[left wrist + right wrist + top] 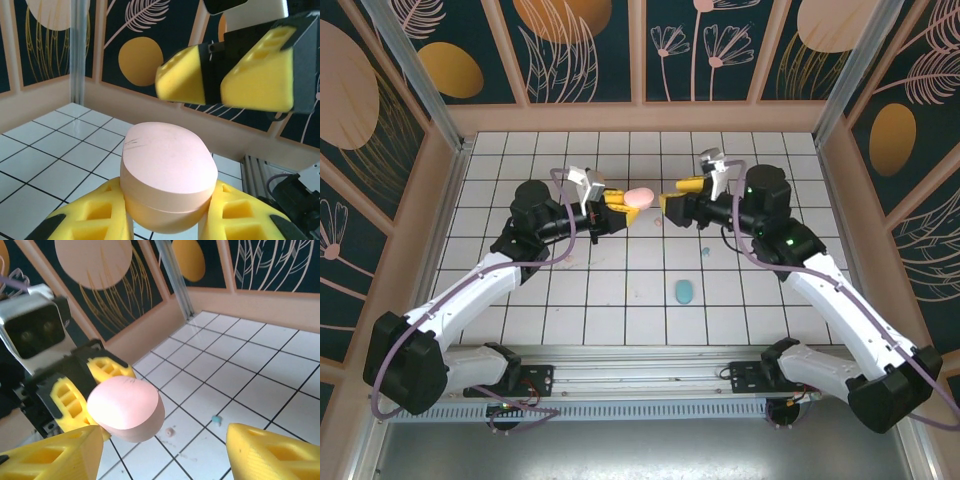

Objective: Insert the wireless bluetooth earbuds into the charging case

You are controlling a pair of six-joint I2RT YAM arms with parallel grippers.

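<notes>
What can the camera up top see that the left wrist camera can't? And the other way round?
Top camera, not left wrist: a teal case lying by itself on the tiled table, closer to the arm bases than the grippers are.

Left wrist camera, not top: a close look at the pink charging case, with a seam running round it where the lid meets the bottom, so it is closed.

Both: the left gripper squeezing that pink case up off the table, and the right gripper facing it with its jaws open, holding nothing.

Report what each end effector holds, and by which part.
Left end effector grips the pink charging case by its lower half, below the lid seam. Right end effector is open, holding nothing.
</notes>
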